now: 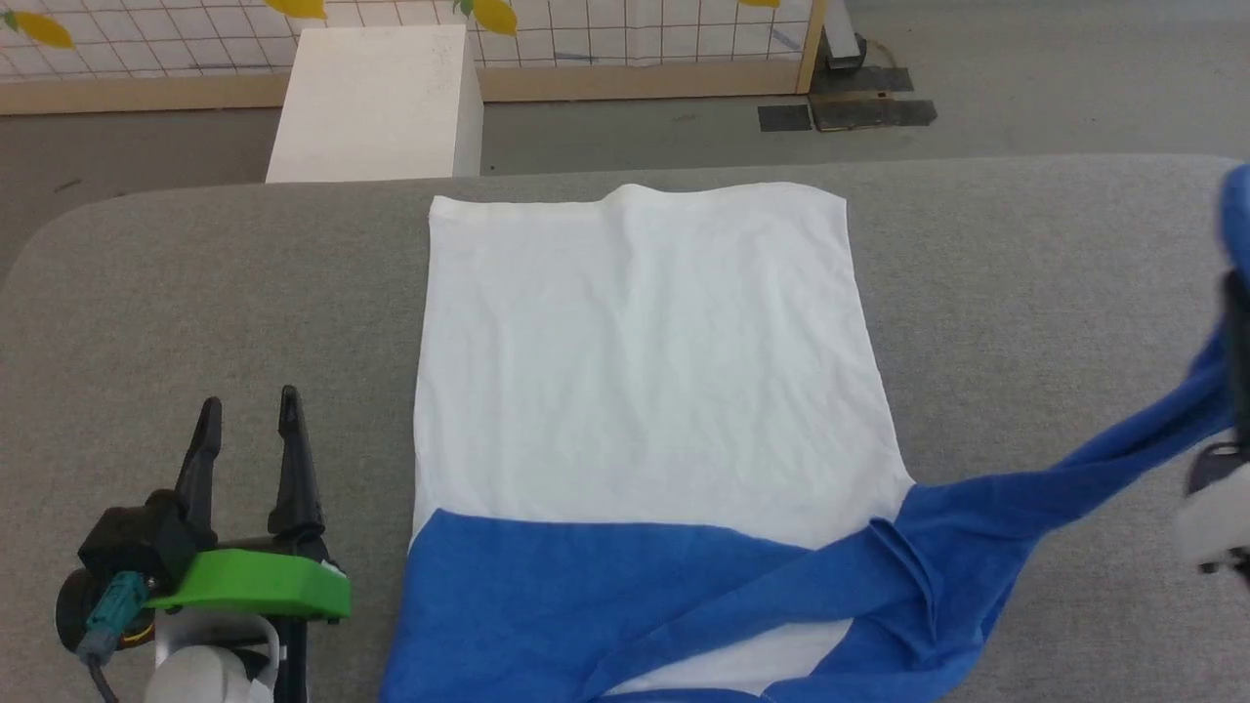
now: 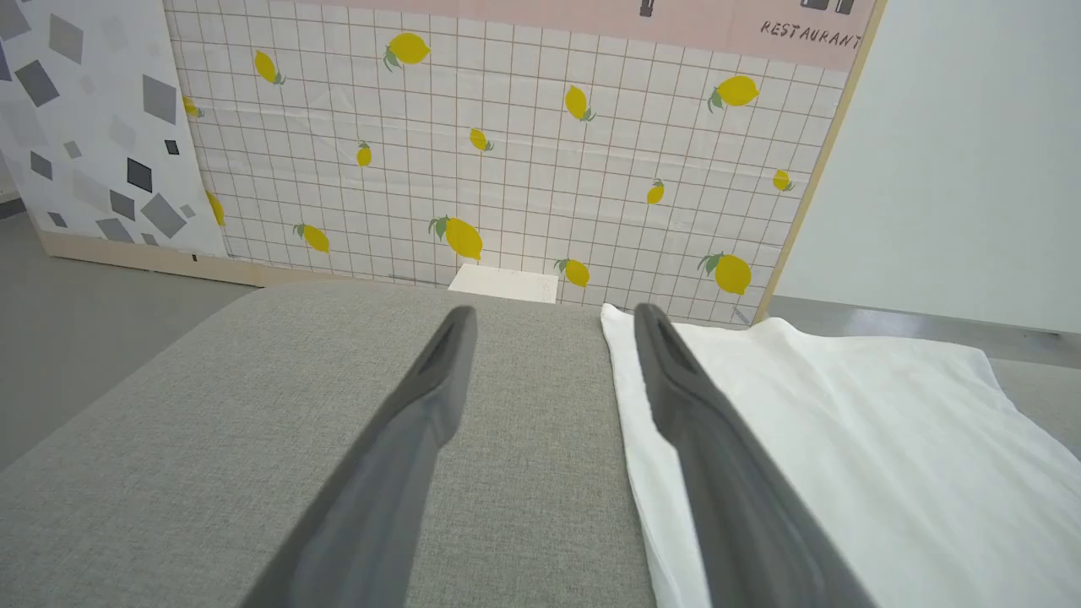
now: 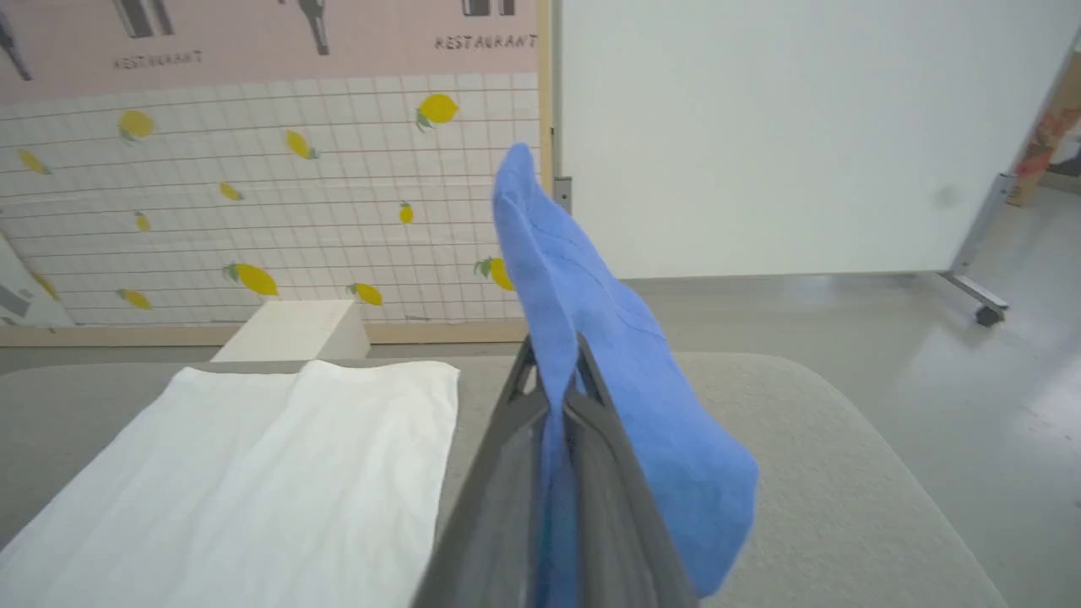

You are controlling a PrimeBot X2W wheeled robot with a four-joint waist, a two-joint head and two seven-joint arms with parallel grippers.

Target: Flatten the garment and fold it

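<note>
Here we have the garment [image 1: 645, 371] spread down the middle of the grey woven table [image 1: 146, 293]. Its thin white body lies flat as a long rectangle with only faint creases, and its straight hem sits close to the far edge. A bright blue band crosses the end nearest us. From the near right part, the blue sleeve [image 1: 1074, 478] stretches out as a twisted, rumpled strip towards the table's right edge. There the right gripper [image 3: 553, 355] is raised off the surface, its dark fingers pinched tight on the soft blue cloth, and the sleeve's end flops over the tips. By the near left corner, the left gripper [image 1: 249, 400] points at the far edge just beside the white body, with its tapered fingers spread wide and nothing between them.
</note>
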